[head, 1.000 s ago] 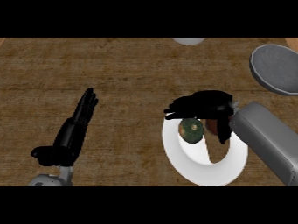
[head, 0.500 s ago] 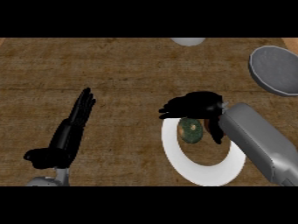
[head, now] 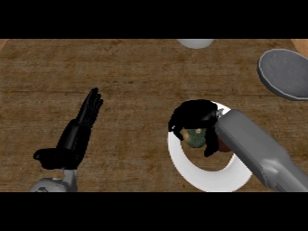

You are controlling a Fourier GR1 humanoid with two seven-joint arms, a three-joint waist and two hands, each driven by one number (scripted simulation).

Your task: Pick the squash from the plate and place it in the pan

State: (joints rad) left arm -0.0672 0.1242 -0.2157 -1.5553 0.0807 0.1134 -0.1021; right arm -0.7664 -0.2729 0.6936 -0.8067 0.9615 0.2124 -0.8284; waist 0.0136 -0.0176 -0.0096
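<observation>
Brown wooden counter top [head: 136,85] across the whole head view, paler wooden strips at the upper left and upper right corners.

Near the top edge, middle: part of a pale round object [head: 195,43], cut off by the frame. At the upper right: grey pan [head: 291,74], round, lying flat, well apart from everything else.

Lower right of centre: white plate [head: 206,173], partly hidden by the right forearm crossing it from the lower right. On the plate's upper part: squash [head: 196,136], green and mottled, only a small patch visible. Right hand [head: 195,115] directly over it, black fingers curled down around its top and sides, thumb [head: 212,144] wrapped down beside it on the right. Cannot tell whether squash touching the plate or raised off it.

At the left: left hand [head: 79,131], fingers straight and together, pointing up the view, holding nothing, well apart from the plate; grey wrist at the lower edge.
</observation>
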